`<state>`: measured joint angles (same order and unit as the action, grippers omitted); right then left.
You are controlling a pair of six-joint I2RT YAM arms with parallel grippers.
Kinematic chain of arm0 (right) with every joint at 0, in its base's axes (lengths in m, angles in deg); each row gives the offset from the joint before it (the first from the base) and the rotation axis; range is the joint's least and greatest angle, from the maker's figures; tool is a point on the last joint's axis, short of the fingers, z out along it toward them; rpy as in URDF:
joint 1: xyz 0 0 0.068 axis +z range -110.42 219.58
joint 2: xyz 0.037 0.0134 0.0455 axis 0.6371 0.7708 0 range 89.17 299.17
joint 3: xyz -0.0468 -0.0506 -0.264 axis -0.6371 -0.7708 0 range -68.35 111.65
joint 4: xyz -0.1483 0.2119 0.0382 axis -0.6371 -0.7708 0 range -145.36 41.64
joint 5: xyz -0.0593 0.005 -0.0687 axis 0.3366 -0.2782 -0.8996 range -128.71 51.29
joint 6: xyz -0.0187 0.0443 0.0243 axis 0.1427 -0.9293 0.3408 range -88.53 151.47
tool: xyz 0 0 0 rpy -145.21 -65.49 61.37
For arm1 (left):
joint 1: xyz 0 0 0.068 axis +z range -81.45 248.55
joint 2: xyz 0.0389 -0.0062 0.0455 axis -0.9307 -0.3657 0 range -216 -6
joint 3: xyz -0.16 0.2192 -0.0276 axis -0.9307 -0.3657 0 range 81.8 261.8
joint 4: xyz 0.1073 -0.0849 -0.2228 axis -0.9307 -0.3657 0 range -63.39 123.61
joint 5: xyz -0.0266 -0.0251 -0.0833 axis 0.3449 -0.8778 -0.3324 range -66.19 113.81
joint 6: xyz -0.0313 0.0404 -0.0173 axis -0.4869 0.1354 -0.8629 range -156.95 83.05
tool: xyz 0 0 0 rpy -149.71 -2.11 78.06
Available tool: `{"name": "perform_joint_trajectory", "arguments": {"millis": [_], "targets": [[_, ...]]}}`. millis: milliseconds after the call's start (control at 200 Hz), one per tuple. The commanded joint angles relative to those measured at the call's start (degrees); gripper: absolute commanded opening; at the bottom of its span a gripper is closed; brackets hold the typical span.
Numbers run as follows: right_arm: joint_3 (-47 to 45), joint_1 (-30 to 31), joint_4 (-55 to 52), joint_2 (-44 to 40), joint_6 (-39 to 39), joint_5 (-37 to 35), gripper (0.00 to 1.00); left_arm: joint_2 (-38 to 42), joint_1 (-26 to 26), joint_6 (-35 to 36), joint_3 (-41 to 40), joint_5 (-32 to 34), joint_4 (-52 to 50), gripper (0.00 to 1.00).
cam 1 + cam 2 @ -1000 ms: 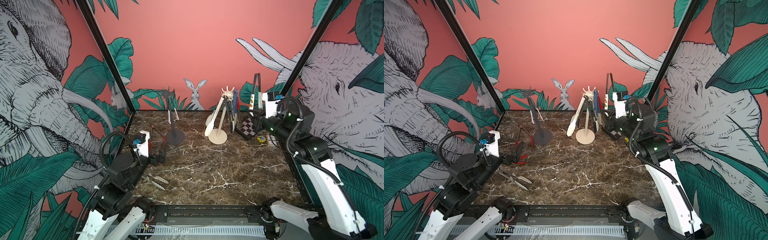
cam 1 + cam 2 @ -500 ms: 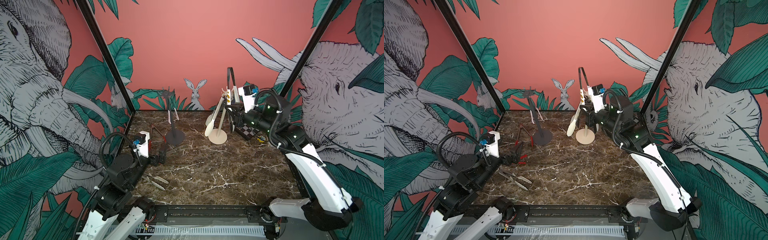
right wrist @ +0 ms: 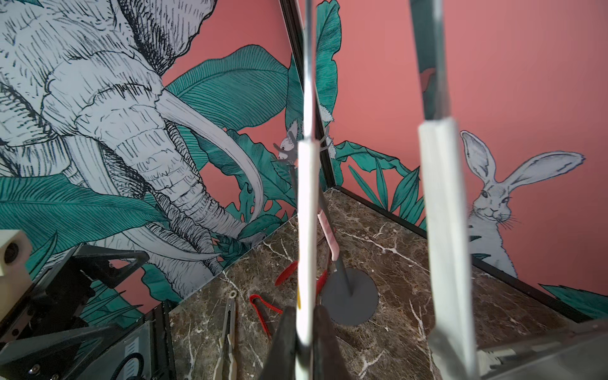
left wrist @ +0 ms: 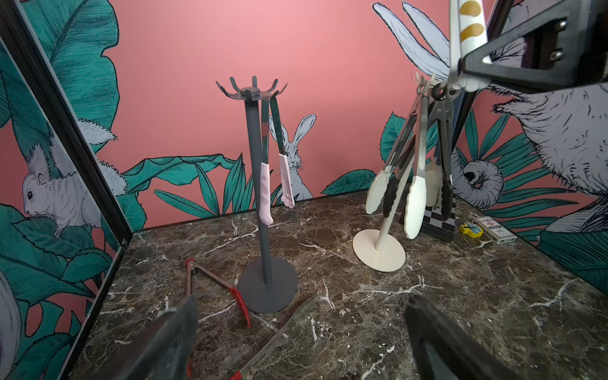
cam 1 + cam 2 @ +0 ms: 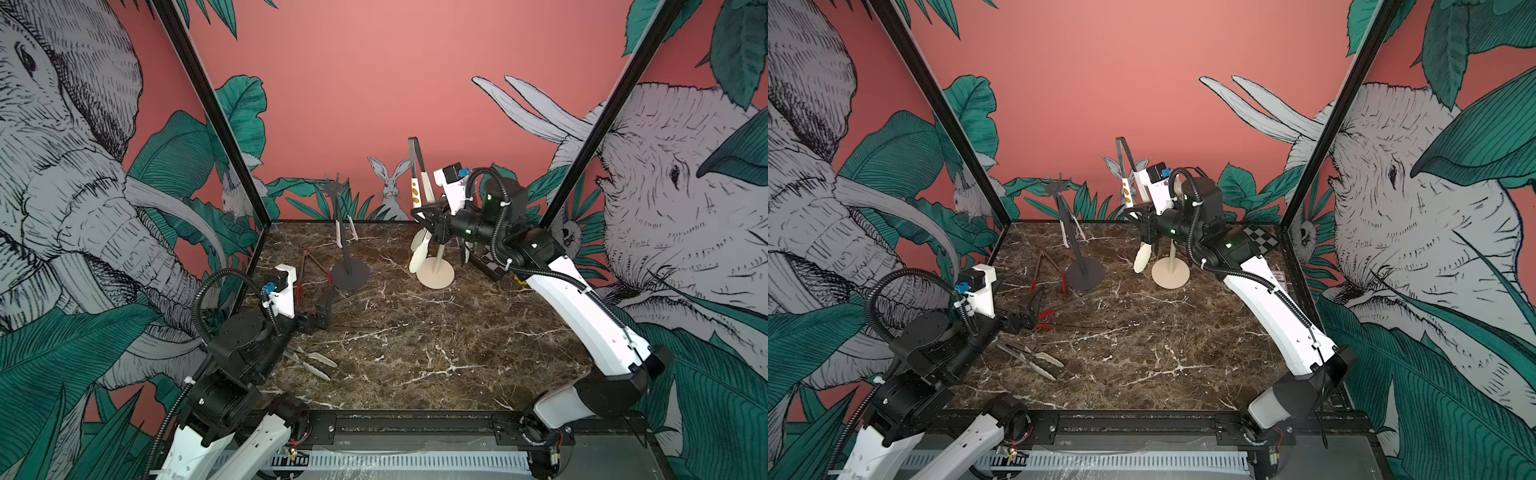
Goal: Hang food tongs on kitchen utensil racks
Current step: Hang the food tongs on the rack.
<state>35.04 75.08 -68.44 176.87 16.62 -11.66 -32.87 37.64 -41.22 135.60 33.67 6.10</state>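
Note:
My right gripper (image 5: pixel 428 212) (image 5: pixel 1142 210) (image 3: pixel 304 342) is shut on one white, gold-spotted arm of a pair of food tongs (image 5: pixel 415 174) (image 5: pixel 1126 183) (image 3: pixel 304 230), held upright with the dark hinge end up. It hovers at the crown of the cream rack (image 5: pixel 435 270) (image 4: pixel 378 250), where several tongs (image 4: pixel 414 200) hang. The dark grey rack (image 5: pixel 340 232) (image 5: pixel 1069 232) (image 4: pixel 260 197) carries pink paw-tipped tongs (image 4: pixel 265 194). Red-tipped tongs (image 5: pixel 307 266) (image 4: pixel 210 283) and cream-tipped tongs (image 5: pixel 309 361) (image 5: pixel 1034 359) lie on the marble. My left gripper (image 5: pixel 322 309) (image 4: pixel 302 342) stands open and high, over another red-tipped pair (image 4: pixel 283 329).
A checkered block (image 5: pixel 490 266) (image 4: pixel 439 220), a small yellow item (image 4: pixel 471 229) and a small box (image 4: pixel 495 230) sit at the back right by the black corner post (image 5: pixel 582 145). Printed walls close in three sides.
My right arm has swung left from the back right corner to the cream rack's crown, carrying the white tongs upright. The left arm has not moved.

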Motion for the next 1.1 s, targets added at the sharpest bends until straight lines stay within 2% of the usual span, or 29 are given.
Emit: {"name": "perform_joint_trajectory", "arguments": {"millis": [0, 545, 1095], "targets": [[3.5, 0.35, 4.95, 1.58, -1.27, 4.28, 0.0, 0.44, 0.33, 0.14, -0.27, -0.19, -0.18, 0.99], [15.54, 1.8, 3.66, 16.57, -3.79, 10.45, 0.0, 0.73, 0.33, 0.85, -0.01, 0.77, -1.54, 0.99], [23.71, 3.21, 2.28, 26.79, -5.82, 14.36, 0.0, 2.35, 0.33, 0.94, 0.1, 1.75, -3.68, 0.99]]}}
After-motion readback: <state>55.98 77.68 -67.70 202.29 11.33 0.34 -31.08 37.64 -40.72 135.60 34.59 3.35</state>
